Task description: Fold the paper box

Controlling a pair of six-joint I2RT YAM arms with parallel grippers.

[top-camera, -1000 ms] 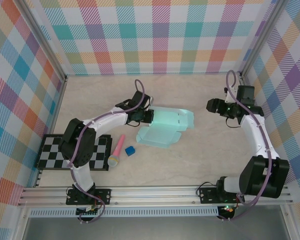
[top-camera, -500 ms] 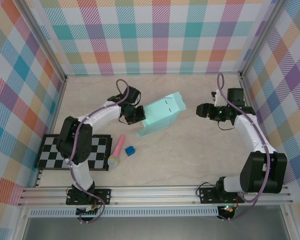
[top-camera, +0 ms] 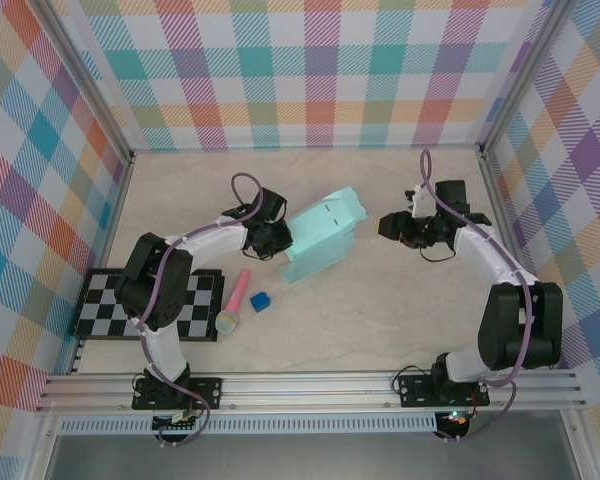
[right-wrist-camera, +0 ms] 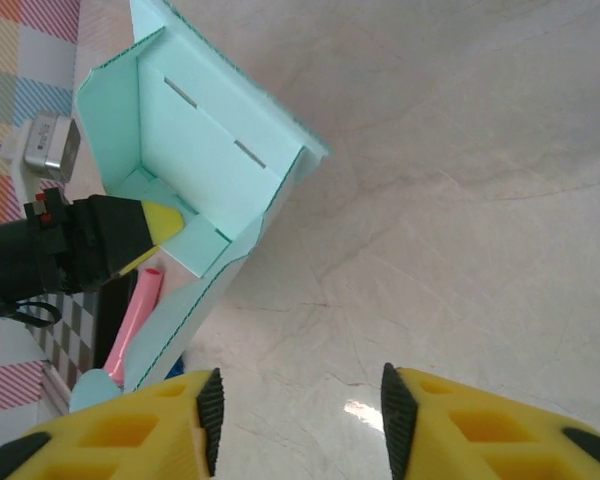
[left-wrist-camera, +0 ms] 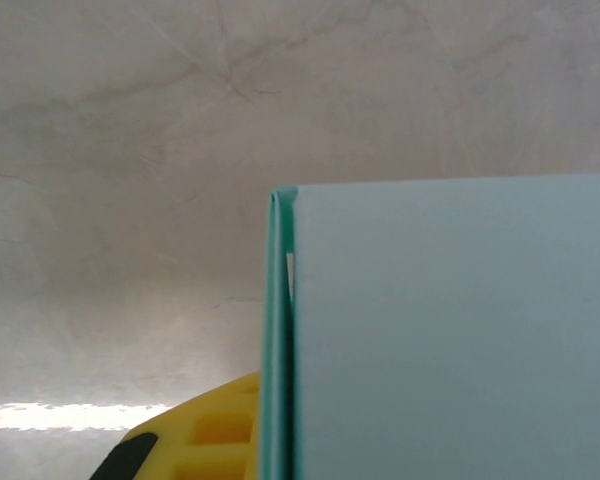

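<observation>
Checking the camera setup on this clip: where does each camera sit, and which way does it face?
Top external: above and behind the bases, looking down on the table; both arms show.
Left wrist: pressed close to the paper box the left jaws hold; one yellow finger shows.
Right wrist: faces across the table at the box's open inside; the open right jaws show below.
Shared: the paper box, all three.

We find the overhead view bright and evenly lit from above, with short, soft shadows; a white glare patch marks the table (right-wrist-camera: 360,411); the paper box (left-wrist-camera: 450,330) looks close and slightly soft in the left wrist view.
</observation>
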